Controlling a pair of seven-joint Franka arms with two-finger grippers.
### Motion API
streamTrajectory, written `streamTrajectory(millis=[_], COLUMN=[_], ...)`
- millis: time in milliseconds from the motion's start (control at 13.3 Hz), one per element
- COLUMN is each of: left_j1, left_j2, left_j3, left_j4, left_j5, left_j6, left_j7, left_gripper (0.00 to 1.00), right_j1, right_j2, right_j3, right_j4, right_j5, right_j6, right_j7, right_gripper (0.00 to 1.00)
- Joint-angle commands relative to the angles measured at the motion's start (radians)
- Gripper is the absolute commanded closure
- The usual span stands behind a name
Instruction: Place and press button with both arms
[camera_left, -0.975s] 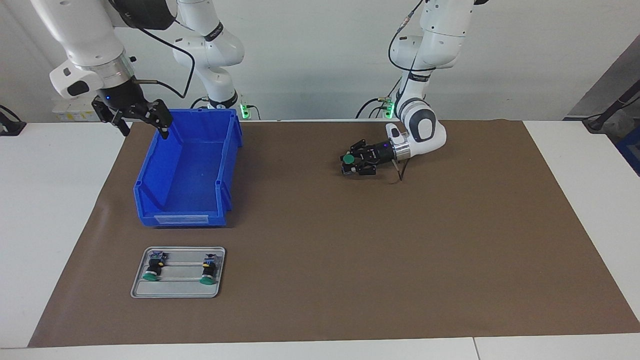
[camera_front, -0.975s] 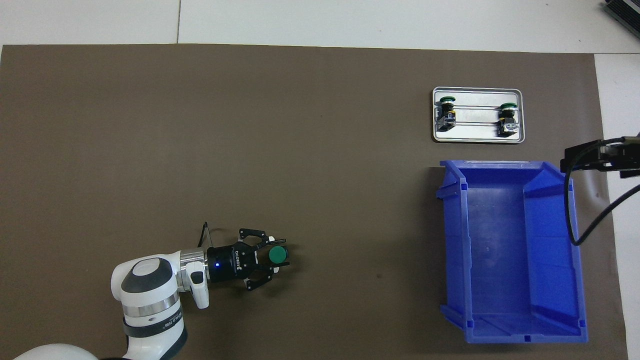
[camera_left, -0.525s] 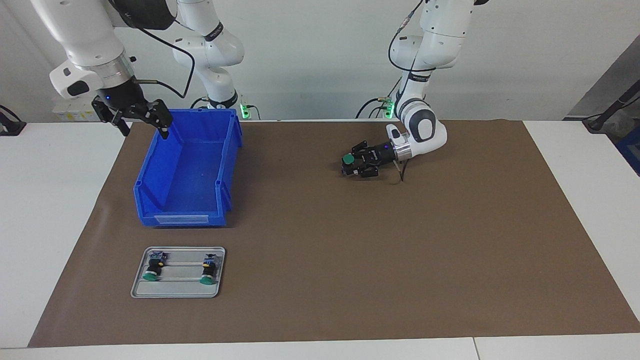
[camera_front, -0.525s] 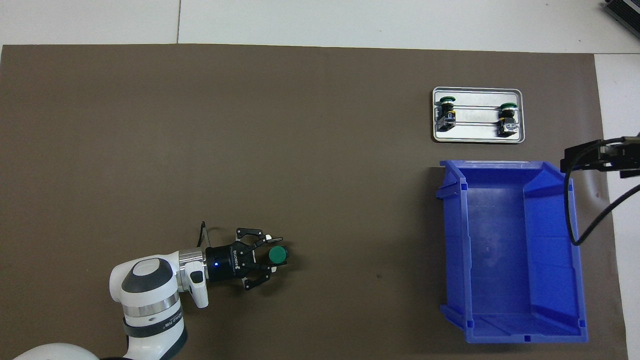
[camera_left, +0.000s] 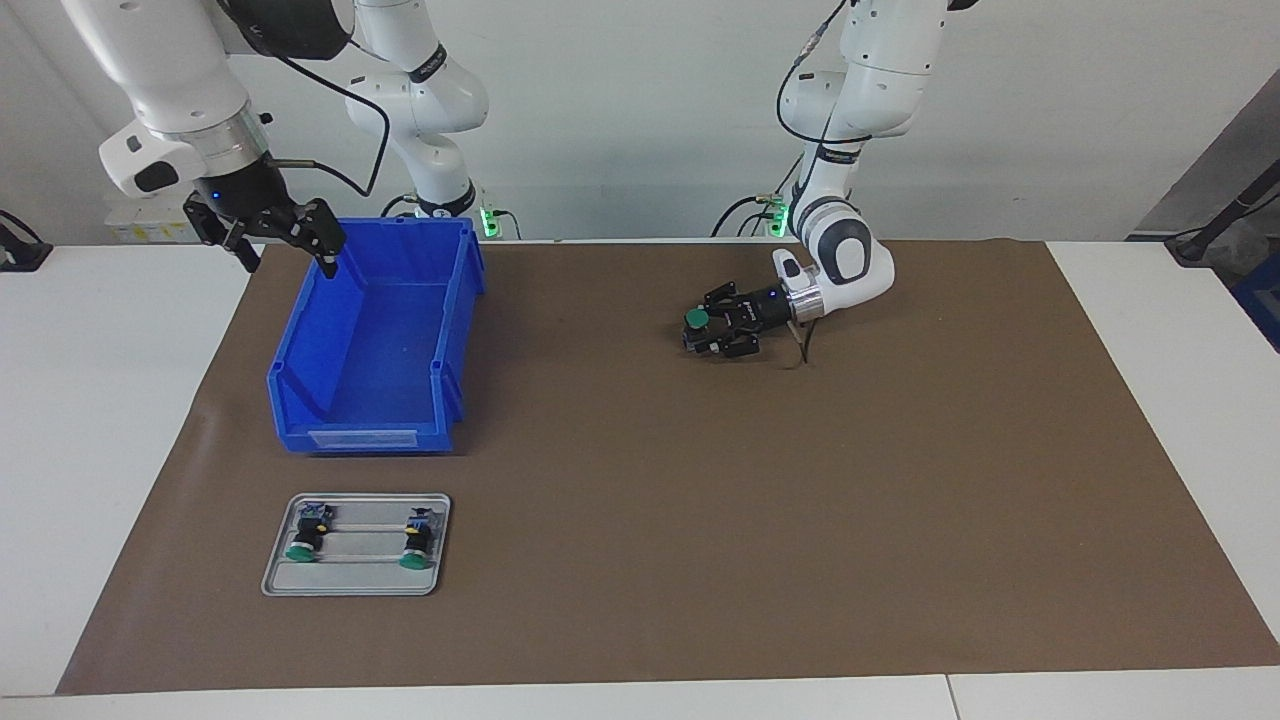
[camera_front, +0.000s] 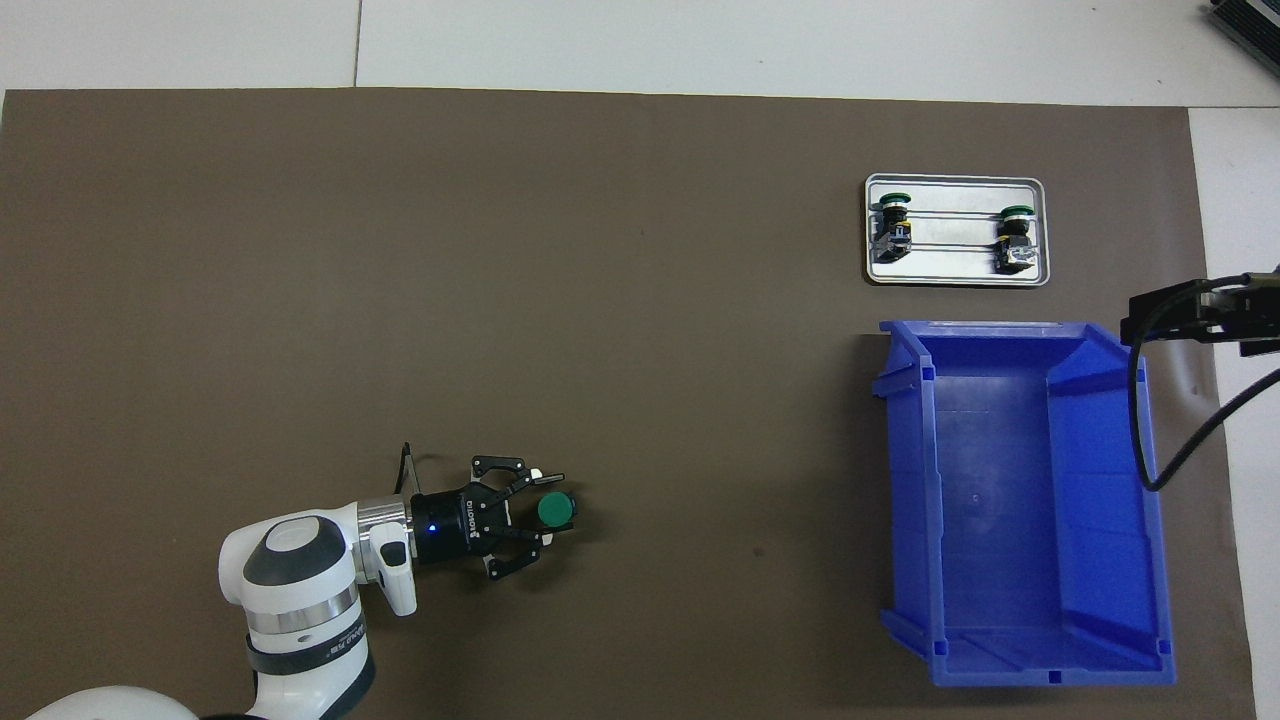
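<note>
Left gripper (camera_left: 703, 333) low over the brown mat (camera_left: 700, 520), lying sideways, button (camera_left: 696, 320) upright between its fingers; whether they grip it, cannot tell. Right gripper (camera_left: 270, 240) spread wide, empty, waiting over the blue bin's (camera_left: 370, 350) rim.

Facing view high across the table, overhead view steeply down, both sharing brown mat (camera_left: 640, 560).
</note>
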Motion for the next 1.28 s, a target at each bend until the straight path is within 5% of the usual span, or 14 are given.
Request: streamTrajectory(millis=[0, 150, 300, 1201], left_j1=[0.001, 0.001, -0.005, 0.003], left_j2=[0.002, 0.002, -0.003, -0.044], left_j3=[0.0, 0.0, -0.002, -0.005], left_j4=[-0.011, -0.011, -0.011, 0.053], left_j5=[-0.023, -0.023, -0.023, -0.023], left_j6=[0.005, 0.005, 0.005, -0.033], left_j7=[0.094, 0.093, 0.074, -0.016], left_gripper=[0.19, 0.16, 0.0, 0.01], right_j1=[-0.013, -0.013, -0.013, -0.013], right_j2=[-0.016, -0.016, -0.016, -0.016], right_j3=[0.012, 0.012, 0.012, 0.012], right_j4=[-0.012, -0.012, -0.012, -0.012], right_j5=[-0.001, -0.001, -0.001, -0.001], right_j6=[-0.009, -0.009, -0.009, -0.009], right_j7=[-0.021, -0.021, -0.021, -0.021], right_gripper=[0.0, 0.0, 0.0, 0.0])
